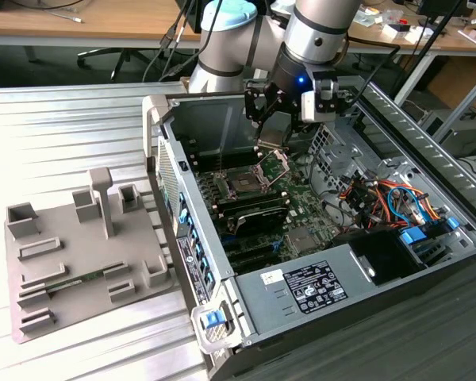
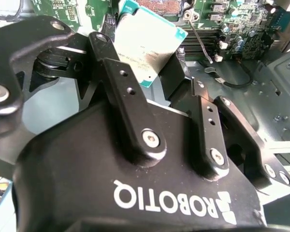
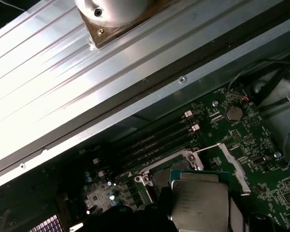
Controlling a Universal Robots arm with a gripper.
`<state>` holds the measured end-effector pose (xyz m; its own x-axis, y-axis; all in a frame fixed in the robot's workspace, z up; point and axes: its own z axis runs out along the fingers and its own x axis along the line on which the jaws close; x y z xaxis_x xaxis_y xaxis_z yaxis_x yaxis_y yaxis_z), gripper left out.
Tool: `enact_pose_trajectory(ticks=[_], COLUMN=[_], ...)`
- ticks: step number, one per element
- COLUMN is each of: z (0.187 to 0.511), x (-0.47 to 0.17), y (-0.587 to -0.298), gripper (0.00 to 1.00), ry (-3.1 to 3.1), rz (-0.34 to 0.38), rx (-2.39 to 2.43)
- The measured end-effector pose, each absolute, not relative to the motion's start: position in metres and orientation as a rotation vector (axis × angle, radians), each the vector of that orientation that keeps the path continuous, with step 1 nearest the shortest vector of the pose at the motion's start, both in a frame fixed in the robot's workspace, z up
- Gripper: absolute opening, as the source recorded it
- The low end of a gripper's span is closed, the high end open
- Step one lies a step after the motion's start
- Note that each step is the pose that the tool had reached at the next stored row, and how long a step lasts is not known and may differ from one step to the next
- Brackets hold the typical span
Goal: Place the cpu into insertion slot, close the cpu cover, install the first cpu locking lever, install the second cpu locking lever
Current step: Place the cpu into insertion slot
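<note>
The fingers (image 2: 117, 72) are clamped on the cpu (image 2: 147, 43), one black finger pressed against each of two opposite edges, with its pale metal top turned toward the second wrist view. In the exterior view they hang inside the open computer case (image 1: 198, 262), which lies on the ribbed metal desk (image 1: 79, 135). Just beyond the fingertips lies the insertion slot (image 3: 157, 180), its dark square partly covered by the chip. Whether the chip touches the slot is hard to tell. Long black memory slots (image 3: 154, 142) run just past the slot on the green motherboard (image 3: 251, 135). A grey fixture block (image 1: 71, 254) sits on the desk well apart from the fingers.
</note>
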<state>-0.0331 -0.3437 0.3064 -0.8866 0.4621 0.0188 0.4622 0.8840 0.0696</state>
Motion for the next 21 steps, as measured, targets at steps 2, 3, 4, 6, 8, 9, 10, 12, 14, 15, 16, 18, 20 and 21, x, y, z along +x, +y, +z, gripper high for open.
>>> enact_pose_trajectory(ticks=[2,3,4,6,8,9,10,12,14,15,16,18,20,21], z=[0.3064,0.3064,0.3064,0.3064,0.3064,0.3063,0.3063,0.3063,0.3063,0.3063,0.3063,0.3062,0.3062,0.3062], x=[-0.0331,-0.0331,-0.0331,-0.0331,-0.0331,-0.0331,-0.0331,-0.0331,-0.0331,-0.0331,-0.0331,-0.0331,-0.0331,-0.0331], y=[-0.3437,-0.3437,-0.3437,-0.3437,-0.3437,-0.3437,-0.3437,-0.3437,-0.3437,-0.3437,-0.3437,-0.3437,-0.3437,-0.3437], gripper=[0.55,0.55,0.55,0.55,0.55,0.55,0.55,0.55,0.55,0.55,0.55,0.55,0.55,0.55], ry=[-3.045,-3.045,-3.043,-3.041,-3.039,-3.037,-3.036,-3.034,-3.032,-3.031,-3.03,-3.028,-3.024,-3.022], rz=[-0.113,-0.113,-0.113,-0.113,-0.113,-0.113,-0.113,-0.113,-0.113,-0.113,-0.113,-0.113,-0.113,-0.113], rx=[-0.756,-0.761,-0.766,-0.778,-0.787,-0.792,-0.796,-0.805,-0.813,-0.817,-0.821,-0.83,-0.847,-0.854])
